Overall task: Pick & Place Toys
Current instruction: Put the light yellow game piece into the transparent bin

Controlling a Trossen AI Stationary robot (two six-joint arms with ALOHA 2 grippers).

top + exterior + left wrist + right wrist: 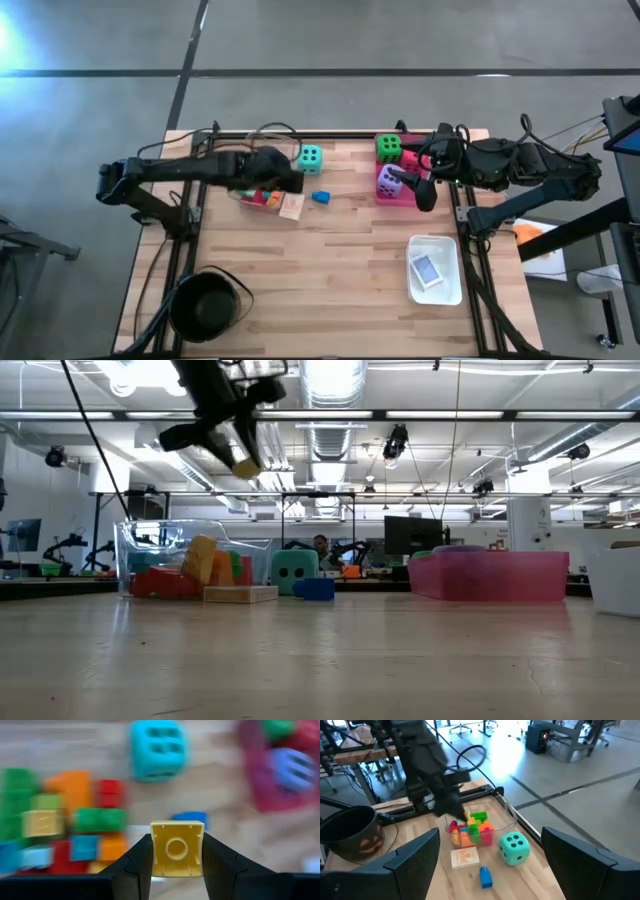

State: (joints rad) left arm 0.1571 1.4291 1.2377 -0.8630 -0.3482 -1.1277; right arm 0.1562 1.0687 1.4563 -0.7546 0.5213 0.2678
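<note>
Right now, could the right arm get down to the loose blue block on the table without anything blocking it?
Probably yes. The blue block lies alone on bare wood, and the right gripper is open above the pink tray, nothing between them. The left gripper holds a yellow block beside it.

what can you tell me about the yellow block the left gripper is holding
The yellow block is a small square plastic brick, seen from its hollow underside with one round tube in the middle. The left gripper is shut on it, one dark finger pressing each side. It hangs in the air above the clear tray of coloured blocks, touching nothing else. In the low view it shows as a small yellow piece tilted under the arm.
</note>
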